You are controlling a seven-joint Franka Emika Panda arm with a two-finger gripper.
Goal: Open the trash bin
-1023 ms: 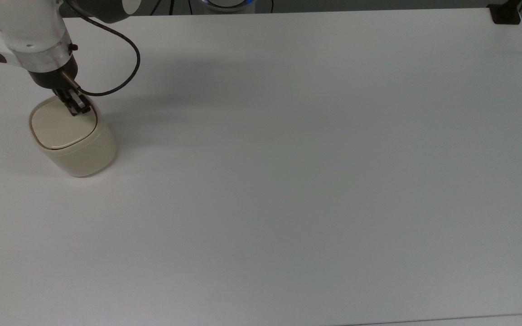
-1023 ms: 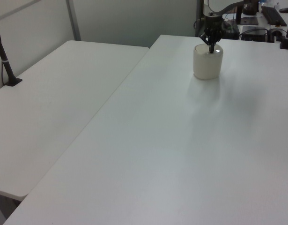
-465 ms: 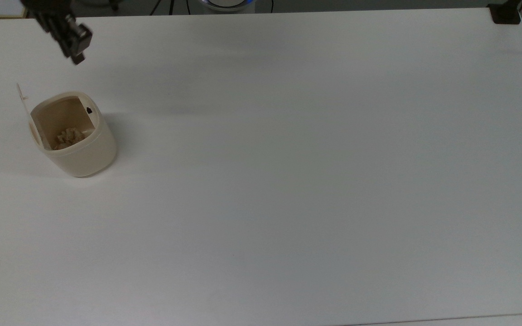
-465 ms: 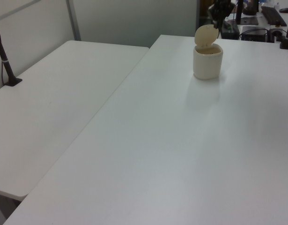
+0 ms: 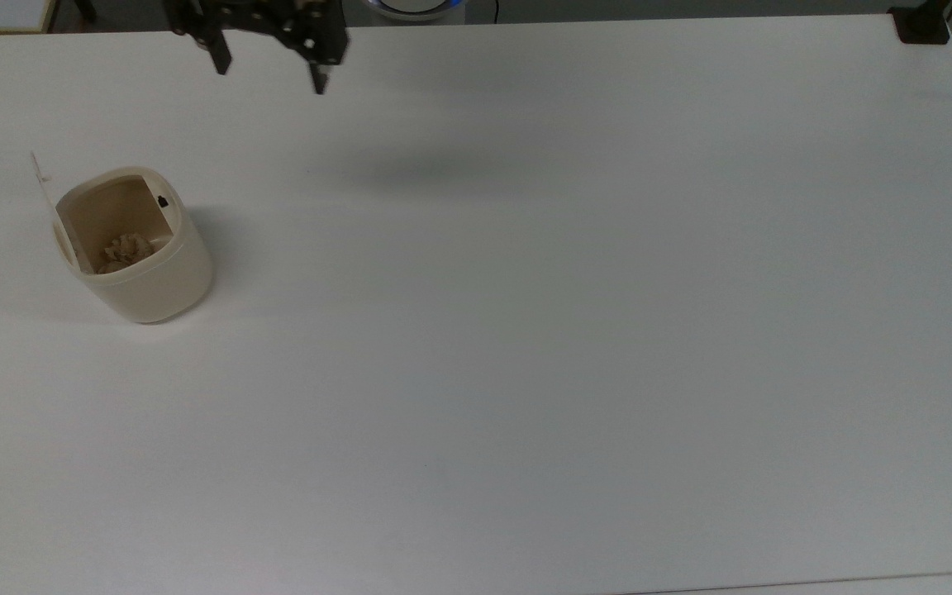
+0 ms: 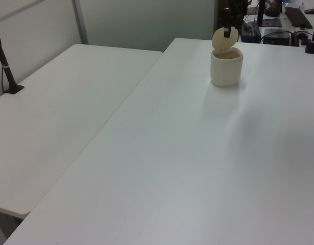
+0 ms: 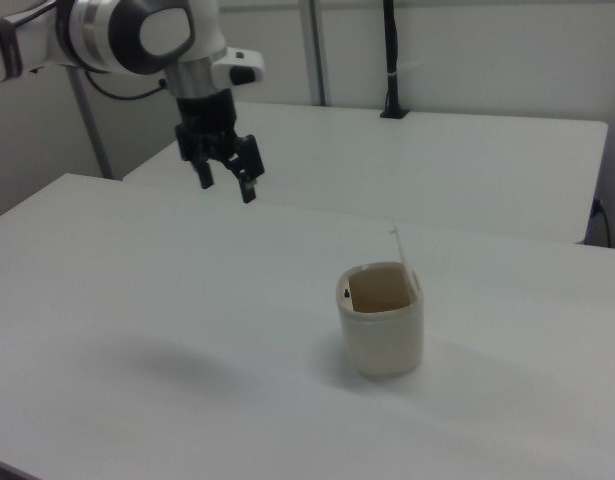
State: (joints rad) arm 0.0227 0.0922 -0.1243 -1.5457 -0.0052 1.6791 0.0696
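The cream-beige trash bin (image 5: 145, 277) stands near the top view's left edge, with its lid (image 5: 43, 183) swung upright on the far-left side. Crumpled paper (image 5: 122, 248) lies inside, and a small black button (image 5: 163, 201) sits on the inner rim. My gripper (image 5: 269, 73) hangs in the air well away from the bin, toward the top view's upper middle, open and holding nothing. The right view has the gripper (image 7: 227, 184) high to the left of the bin (image 7: 383, 335). In the left view the bin (image 6: 226, 69) has its lid (image 6: 221, 40) raised.
The bin stands on a wide white table (image 5: 567, 330). A black clamp (image 5: 922, 25) grips the table's corner at the top view's upper right. A second white table (image 6: 59, 102) adjoins, with a black post (image 6: 4, 58). Another post (image 7: 390, 60) rises behind.
A few seconds ago my shut gripper pressed on the closed lid's edge. The lid has since sprung upright; the gripper rose, moved toward the top view's right and opened.
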